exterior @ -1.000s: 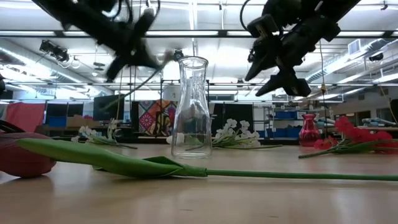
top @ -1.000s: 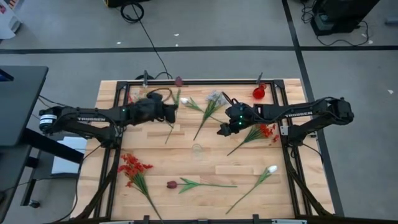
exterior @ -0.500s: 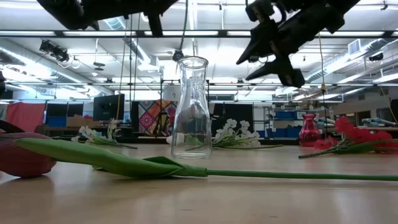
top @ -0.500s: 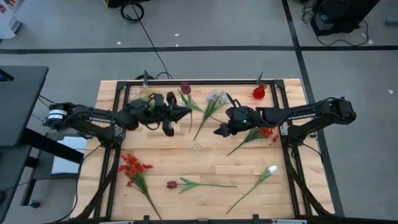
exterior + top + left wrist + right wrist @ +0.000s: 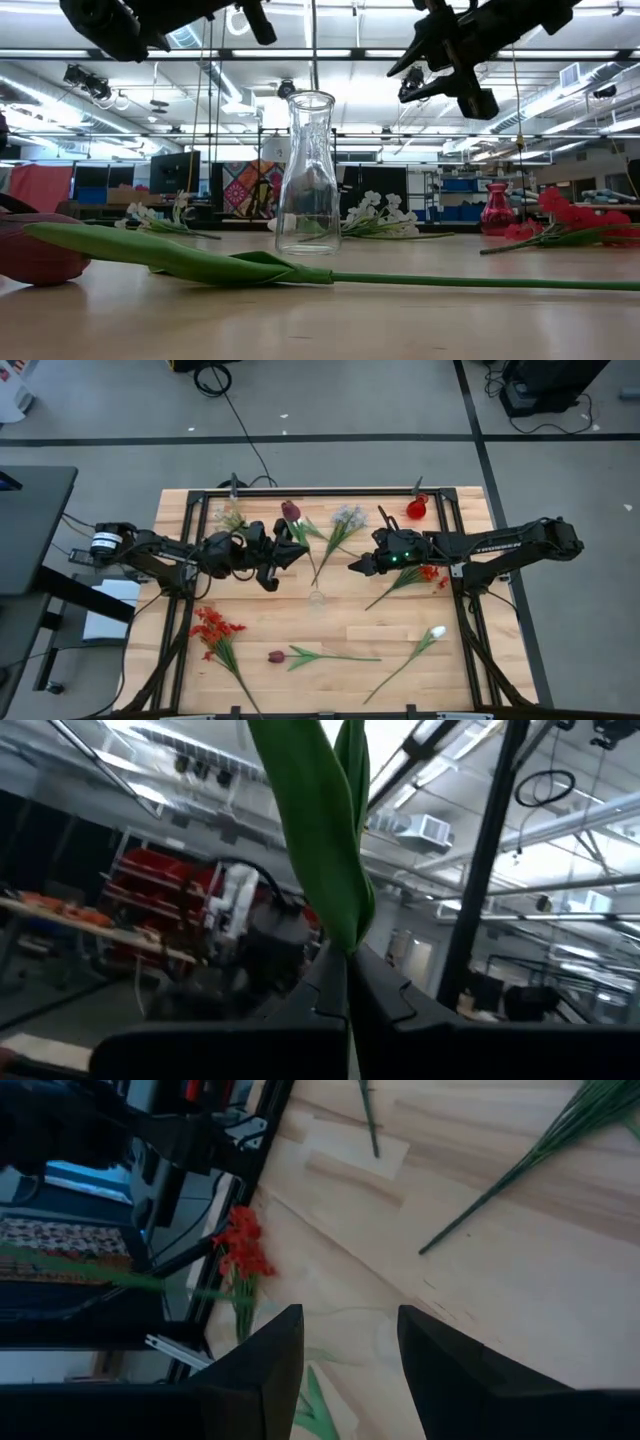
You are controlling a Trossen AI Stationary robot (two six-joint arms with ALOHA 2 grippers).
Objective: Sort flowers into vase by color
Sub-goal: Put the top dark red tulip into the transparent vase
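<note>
My left gripper (image 5: pixel 287 550) is raised over the table's far middle and is shut on a dark maroon tulip (image 5: pixel 290 511). A green leaf (image 5: pixel 330 840) of it rises from between the fingers. A clear glass vase (image 5: pixel 317 600) (image 5: pixel 308 170) stands upright near the table's centre, nearer than the gripper. My right gripper (image 5: pixel 353 566) (image 5: pixel 345 1370) hovers open to the right of the vase, touching nothing. Other flowers lie flat on the wood: a red cluster (image 5: pixel 212 628), a maroon tulip (image 5: pixel 277 656), a white bud (image 5: pixel 437 631), a lavender spray (image 5: pixel 347 517) and red blooms (image 5: pixel 428 571). My left gripper pinches the maroon tulip's stem at its leaf (image 5: pixel 347 945) between the two shut fingers (image 5: pixel 385 995). The flower is lifted clear of the table and points along the fingers, its head toward the far edge. How far back it reaches is hidden by the fingers.
A red vase (image 5: pixel 417 509) stands at the far right corner and white flowers (image 5: pixel 232 517) lie at the far left. Black frame rails (image 5: pixel 462 540) run along the table's sides. Bare wood shows around the clear vase and along the near middle.
My left gripper has moved toward the table's right and toward the clear vase, tipping its fingers upward. The maroon tulip has risen further with it and swung up, its head shifting toward the near edge. My right gripper has risen slightly and stayed open.
</note>
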